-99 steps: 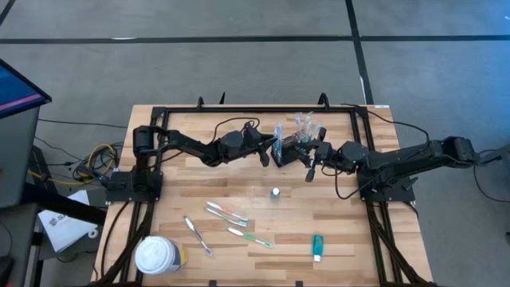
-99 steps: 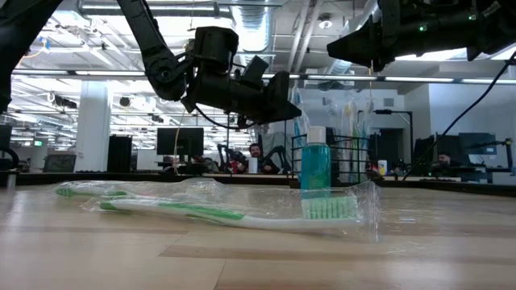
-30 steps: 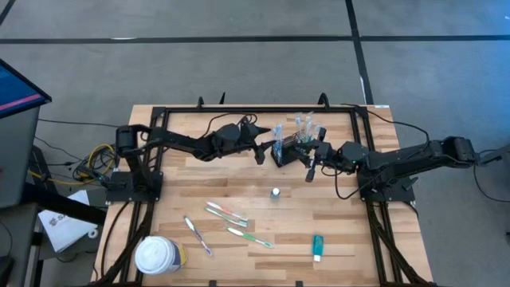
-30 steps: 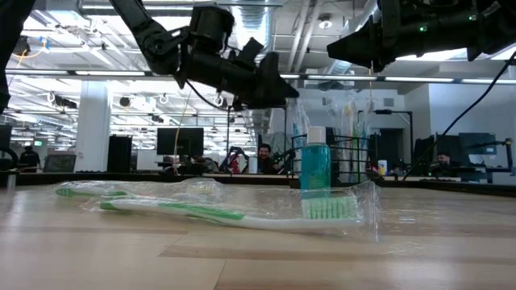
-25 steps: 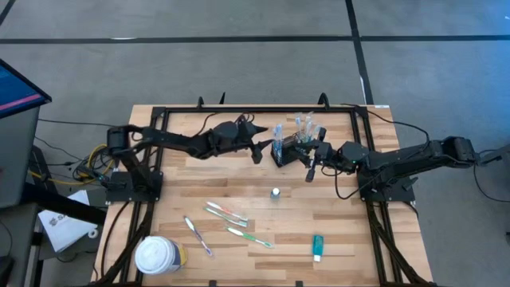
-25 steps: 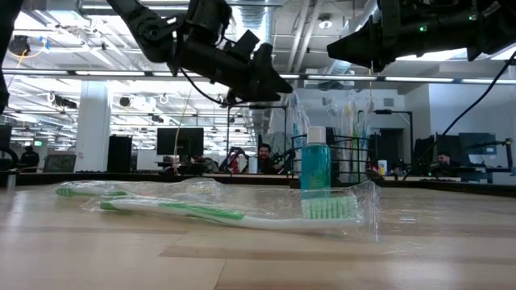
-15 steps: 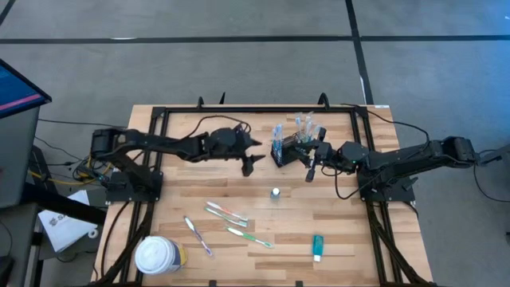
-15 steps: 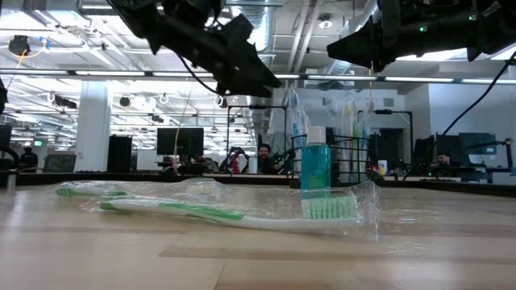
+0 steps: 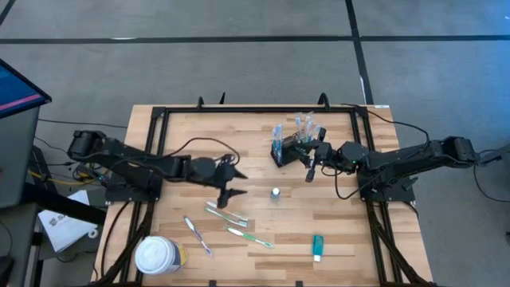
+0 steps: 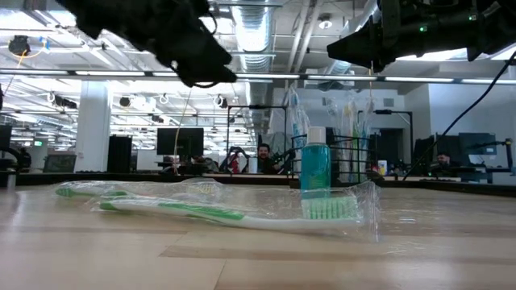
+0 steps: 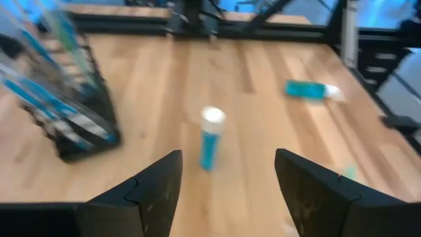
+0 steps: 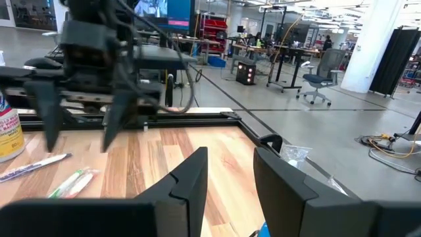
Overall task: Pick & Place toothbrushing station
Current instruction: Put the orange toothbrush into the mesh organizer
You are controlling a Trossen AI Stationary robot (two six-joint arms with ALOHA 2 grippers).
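Left gripper (image 9: 230, 182) spread wide, empty — above the table (image 9: 183, 127) near loose toothbrushes (image 9: 226, 213). Right gripper (image 9: 313, 162) parted, empty — just beside the caddy (image 9: 284, 150).

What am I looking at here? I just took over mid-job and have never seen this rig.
Two dark robot arms work at a wooden table. One camera looks straight down, one sits at tabletop height, and one rides on each wrist. The left pincer hangs open and empty above the wrapped toothbrushes. The right pincer sits beside the black mesh caddy, which already holds brushes; its grip is unclear. A small teal bottle stands upright, a teal tube lies flat, and a white-lidded tub sits at a corner.
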